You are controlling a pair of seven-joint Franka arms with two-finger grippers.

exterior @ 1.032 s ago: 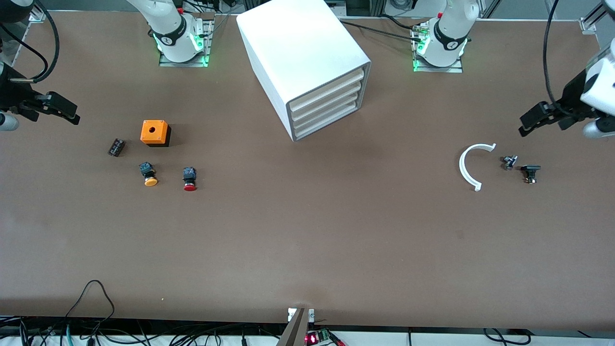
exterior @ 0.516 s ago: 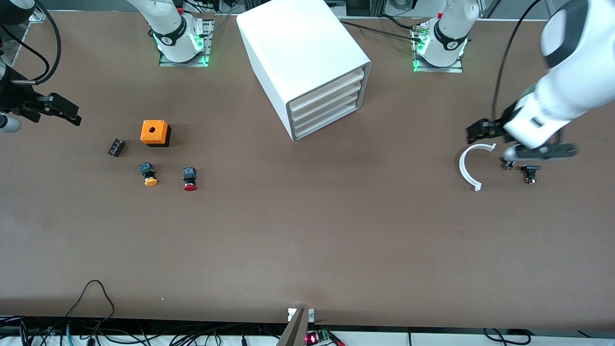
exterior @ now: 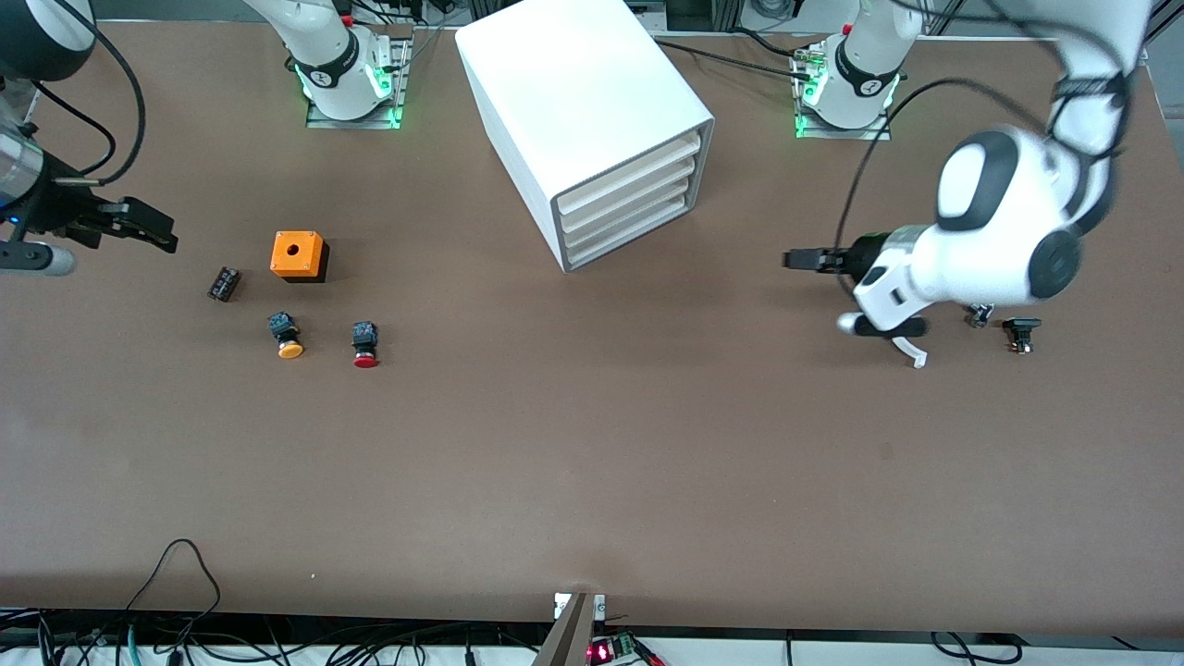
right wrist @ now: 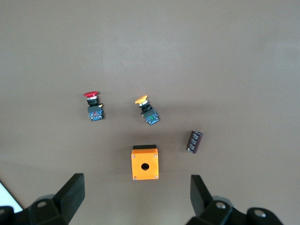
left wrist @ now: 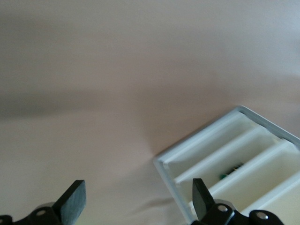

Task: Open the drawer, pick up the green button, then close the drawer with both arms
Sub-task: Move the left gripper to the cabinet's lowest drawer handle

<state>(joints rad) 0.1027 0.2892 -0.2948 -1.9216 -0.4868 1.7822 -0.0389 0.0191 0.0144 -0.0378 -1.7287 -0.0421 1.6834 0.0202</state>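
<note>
The white cabinet [exterior: 592, 102] stands at the middle of the table's robot side, all four drawer fronts [exterior: 629, 199] shut. It also shows in the left wrist view [left wrist: 234, 154], where a small green and dark speck [left wrist: 226, 175] sits in one drawer's gap; I cannot tell if it is the button. My left gripper [exterior: 797, 260] is open and empty, over the table beside the cabinet toward the left arm's end, pointing at it; it also shows in its own view [left wrist: 137, 201]. My right gripper [exterior: 143, 229] is open and empty over the right arm's end, as its own view [right wrist: 136, 194] shows.
An orange box [exterior: 298, 255], a black cylinder [exterior: 223, 283], an orange-capped button [exterior: 287, 335] and a red-capped button [exterior: 364, 344] lie near the right gripper. A white curved piece [exterior: 911, 351] and two small dark parts [exterior: 1021, 333] lie under the left arm.
The left arm has swung from the table's edge toward the cabinet, passing over the white curved piece. The right gripper has crept slightly toward the orange box.
</note>
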